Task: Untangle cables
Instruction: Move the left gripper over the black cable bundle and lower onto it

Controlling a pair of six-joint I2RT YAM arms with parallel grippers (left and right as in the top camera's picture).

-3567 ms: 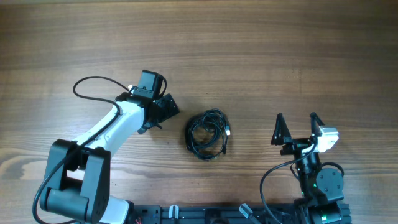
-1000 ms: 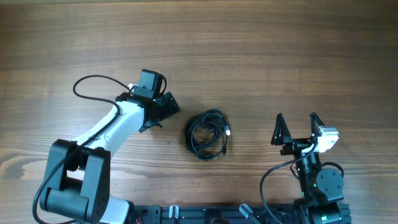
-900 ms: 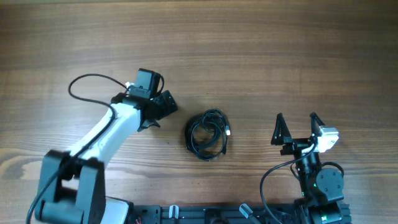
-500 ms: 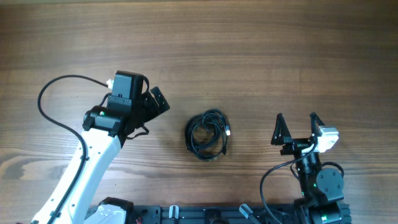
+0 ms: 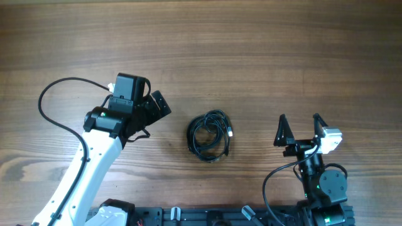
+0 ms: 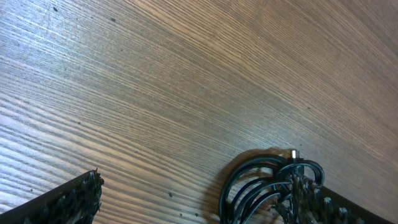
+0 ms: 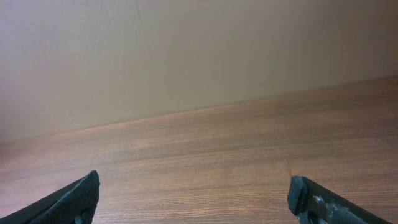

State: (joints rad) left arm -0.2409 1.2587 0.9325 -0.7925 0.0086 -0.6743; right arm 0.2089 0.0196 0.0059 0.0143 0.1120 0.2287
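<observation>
Left pincer released, jaws spread wide, nothing between them. It hovers above the wooden desk, left of centre, angled toward the cables but well apart from them in the overhead view. In the left wrist view, the cables sit at the bottom edge, just beside the right-hand fingertip; cannot tell if they touch. The other fingertip is far off at lower left.

Cables lie in one small black coiled tangle near mid-desk, closer to the front edge, between the two arms. Several loops overlap, roughly round. A small silvery plug pokes out on the tangle's right side; it also shows at the top of the coil from the left wrist.

Right pincer also released, jaws wide, empty. It sits at the front right of the desk, well apart from the tangle. Right wrist view shows only bare desk and a plain beige wall beyond.
</observation>
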